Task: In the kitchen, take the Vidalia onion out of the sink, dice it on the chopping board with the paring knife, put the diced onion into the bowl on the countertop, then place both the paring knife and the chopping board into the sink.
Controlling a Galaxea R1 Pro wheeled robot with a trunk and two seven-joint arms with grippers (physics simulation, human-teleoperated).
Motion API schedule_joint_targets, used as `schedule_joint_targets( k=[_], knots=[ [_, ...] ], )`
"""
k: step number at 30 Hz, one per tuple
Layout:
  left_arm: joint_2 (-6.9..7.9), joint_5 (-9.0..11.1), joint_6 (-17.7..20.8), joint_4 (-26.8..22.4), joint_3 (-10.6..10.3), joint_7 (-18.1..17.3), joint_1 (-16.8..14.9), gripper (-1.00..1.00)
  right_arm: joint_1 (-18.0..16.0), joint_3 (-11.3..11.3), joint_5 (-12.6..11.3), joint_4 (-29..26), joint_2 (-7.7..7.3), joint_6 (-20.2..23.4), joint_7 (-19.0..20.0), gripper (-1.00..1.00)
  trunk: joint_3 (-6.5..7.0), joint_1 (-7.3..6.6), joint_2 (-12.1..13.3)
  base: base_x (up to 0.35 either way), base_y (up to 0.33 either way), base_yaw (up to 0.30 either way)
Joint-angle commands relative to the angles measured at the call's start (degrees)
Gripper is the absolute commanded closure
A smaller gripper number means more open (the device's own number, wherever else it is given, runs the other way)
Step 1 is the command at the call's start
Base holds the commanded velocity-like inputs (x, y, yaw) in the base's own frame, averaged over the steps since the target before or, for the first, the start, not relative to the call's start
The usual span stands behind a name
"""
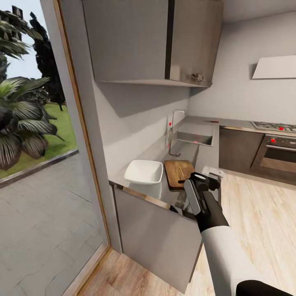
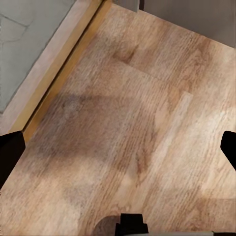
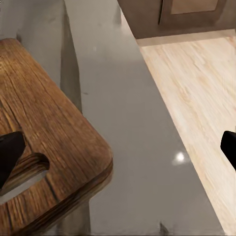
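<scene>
Right tool (image 3: 118, 147) agape (left (image 2: 118, 147) too)

Light wooden floor (image 2: 142, 123), tan threshold strip (image 2: 46, 69) beside it, dark fingers (image 2: 10, 152) spread wide apart

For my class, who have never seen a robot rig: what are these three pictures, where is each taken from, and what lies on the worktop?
It is a simulated two-armed wheeled robot in a kitchen. The large picture comes from its head camera, showing its right arm reaching over the countertop. There lie a white bowl and a wooden chopping board; farther along is the sink. The other two pictures come from cameras near each gripper. The left gripper hangs open over the wooden floor; the right gripper hangs open beside the board's handle end. Neither holds anything.
</scene>
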Motion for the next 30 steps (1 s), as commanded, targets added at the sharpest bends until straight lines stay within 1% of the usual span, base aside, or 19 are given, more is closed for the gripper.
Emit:
schedule_joint_targets(
  k=[1, 2, 4, 6, 8, 13, 19, 27, 30],
  knots=[
    [-0.01, 0.0, -0.2, 0.0, 0.1, 0.0, 0.0, -1.0, 0.0, 0.0, -1.9, 0.8, 0.02, 0.3, -0.3, -1.0, 0.12, -0.23, 0.4, 0.0, 0.0, 0.0],
    [-0.01, 0.0, -0.2, 0.0, 0.1, 0.0, 0.0, -1.0, 0.0, 0.0, -3.4, 1.3, 0.02, 0.3, -0.3, -1.0, 0.3, -0.45, 0.8, 0.0, 0.0, 0.0],
    [-0.01, 0.0, -0.2, 0.0, 0.1, 0.0, 0.0, -1.0, 0.0, 0.0, -5.0, 1.8, 0.02, 0.3, -0.3, -1.0, 0.66, -0.89, 1.6, 0.0, 0.0, 0.0],
    [-0.01, 0.0, -0.2, 0.0, 0.1, 0.0, 0.0, -1.0, 0.0, 0.0, -7.9, 2.4, 0.02, 0.3, -0.3, -1.0, 1.02, -1.33, 2.4, 0.0, 0.0, 0.0],
    [-0.01, 0.0, -0.2, 0.0, 0.1, 0.0, 0.0, -1.0, 0.0, 0.0, -9.8, 3.0, 0.02, 0.3, -0.3, -1.0, 1.38, -1.77, 3.2, 0.0, 0.0, 0.0],
    [-0.01, -0.1, -0.2, 0.0, 0.1, 0.0, 0.0, -1.0, 0.0, 0.0, -10.5, 4.5, 0.02, 0.2, -0.1, -1.0, 2.28, -2.86, 5.2, 0.0, 0.0, 0.0],
    [0.02, -0.1, -0.2, 0.0, 0.1, 0.0, 0.0, -1.0, 0.0, -0.1, -10.6, 4.8, 0.02, 0.2, -0.1, -1.0, 3.35, -4.18, 7.6, 0.0, 0.0, 0.0],
    [-0.01, -0.1, -0.2, -0.1, 0.1, 0.0, 0.0, -1.0, 0.0, -0.2, -10.6, 4.8, 0.02, 0.2, -0.1, -1.0, 3.35, -4.18, 7.6, 0.001, 0.0, 0.0],
    [-0.01, -0.1, -0.2, 0.0, 0.1, 0.0, 0.0, -1.0, 0.0, -0.2, -10.6, 4.8, 0.02, 0.2, -0.1, -1.0, 3.35, -4.18, 7.6, 0.111, 0.032, 0.0]
  ],
)
